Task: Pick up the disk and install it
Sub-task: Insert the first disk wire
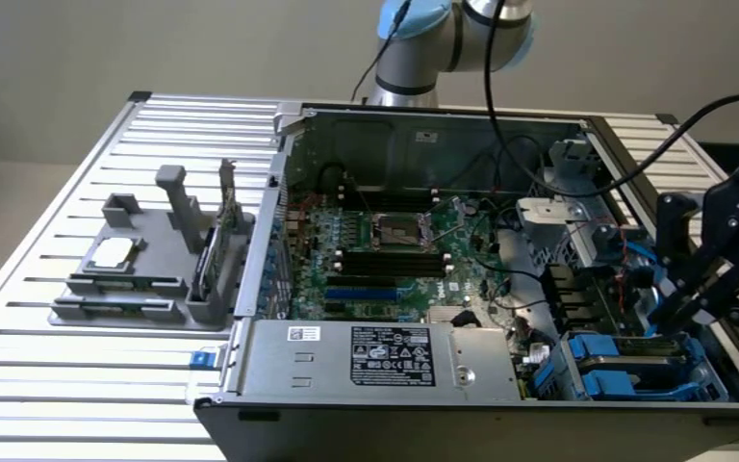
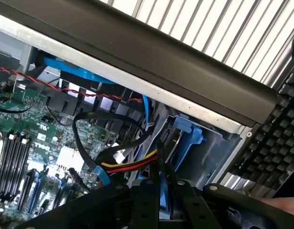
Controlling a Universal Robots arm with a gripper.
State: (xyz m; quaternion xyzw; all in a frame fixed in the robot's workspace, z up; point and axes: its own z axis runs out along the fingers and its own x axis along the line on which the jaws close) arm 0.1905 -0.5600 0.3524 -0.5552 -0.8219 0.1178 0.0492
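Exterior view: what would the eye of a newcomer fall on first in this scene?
First comes the open computer case in the middle of the slatted table, with its green motherboard and the silver power-supply box at the near edge. Next comes the robot's black hand, at the exterior view's right, at about the height of the case's open top, just behind the blue drive carriers.

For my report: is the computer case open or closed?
Open: the computer case has no side cover; its motherboard lies exposed.
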